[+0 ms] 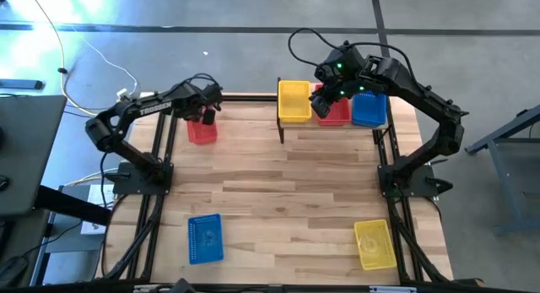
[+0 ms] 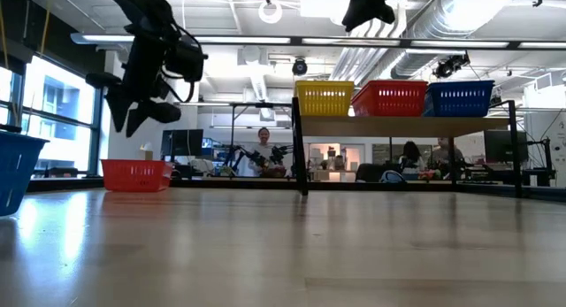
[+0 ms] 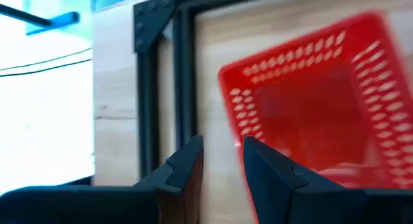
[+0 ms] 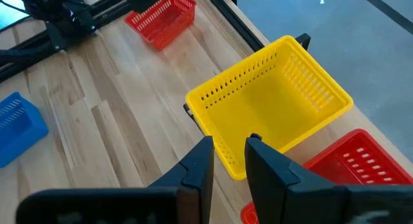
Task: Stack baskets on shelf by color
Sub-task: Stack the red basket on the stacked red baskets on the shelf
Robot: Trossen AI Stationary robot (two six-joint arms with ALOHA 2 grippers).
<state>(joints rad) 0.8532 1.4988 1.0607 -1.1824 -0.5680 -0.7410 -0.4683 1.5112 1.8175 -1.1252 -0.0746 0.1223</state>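
Observation:
On the shelf (image 2: 407, 126) at the table's far side stand a yellow basket (image 1: 294, 101), a red basket (image 1: 336, 114) and a blue basket (image 1: 369, 109), side by side on their bottoms. Another red basket (image 1: 202, 131) sits on the table at the far left. My left gripper (image 3: 222, 162) hangs just above that basket, open by a narrow gap and holding nothing. My right gripper (image 4: 229, 156) hovers high over the shelf between the yellow and red baskets, also open and holding nothing.
A blue basket (image 1: 204, 238) lies near the table's front left and a yellow basket (image 1: 375, 244) near the front right. The wooden tabletop between them and the shelf is bare. Black frame rails (image 3: 161, 88) run along the table's edges. People sit in the room behind.

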